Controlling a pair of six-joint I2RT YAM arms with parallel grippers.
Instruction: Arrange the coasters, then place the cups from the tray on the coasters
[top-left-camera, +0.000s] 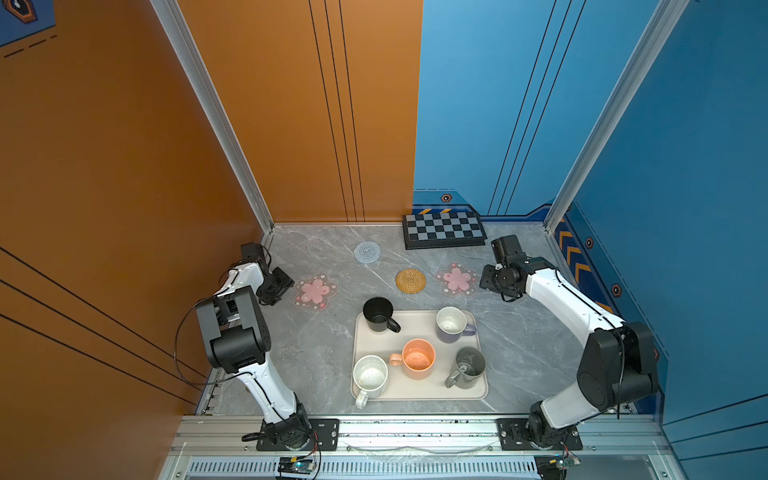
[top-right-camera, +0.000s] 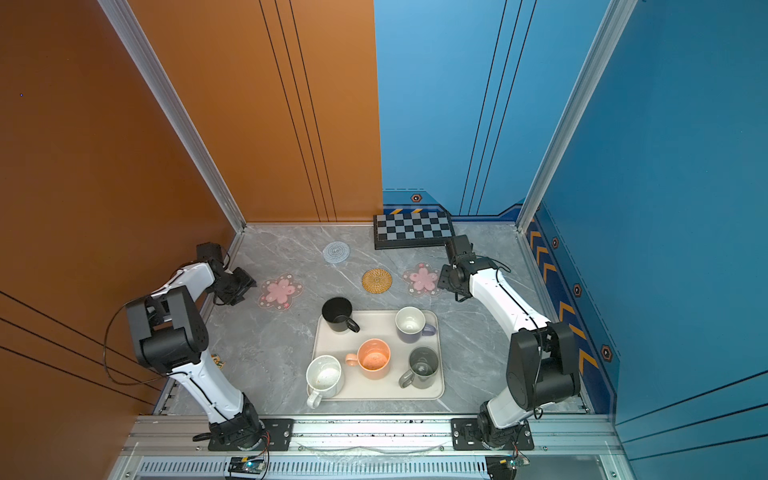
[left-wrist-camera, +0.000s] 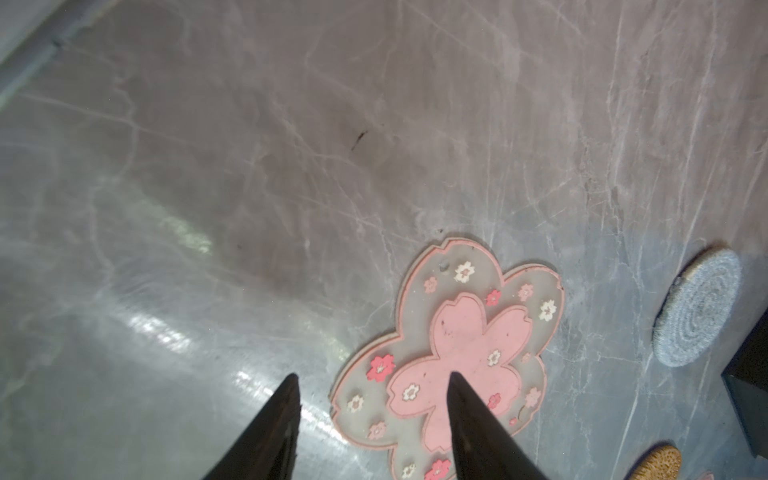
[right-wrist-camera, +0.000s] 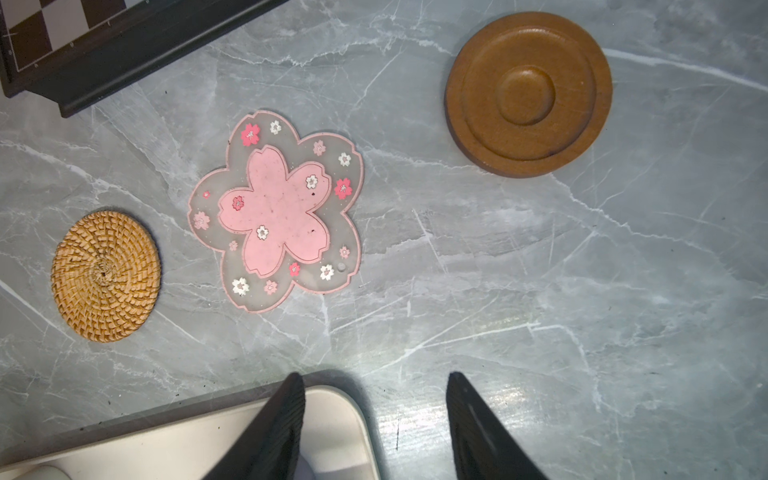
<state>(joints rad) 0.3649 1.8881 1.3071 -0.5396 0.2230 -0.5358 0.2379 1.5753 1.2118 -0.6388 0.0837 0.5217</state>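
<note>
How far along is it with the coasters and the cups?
Done, apparently: the knitted coaster, two pink flower coasters, straw coaster and wooden coaster lie apart, flat on the table. In hand: nothing; the left gripper and right gripper are open and empty. Left: all five cups stand on the tray, none on a coaster.

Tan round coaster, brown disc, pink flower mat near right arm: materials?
Tan round coaster: woven rattan or straw, matte; spiral braid shows.
Brown disc: probably wood, satin; turned concentric steps, maybe moulded.
Pink flower mat: likely silicone or PVC; translucent rim, raised petals.
</note>
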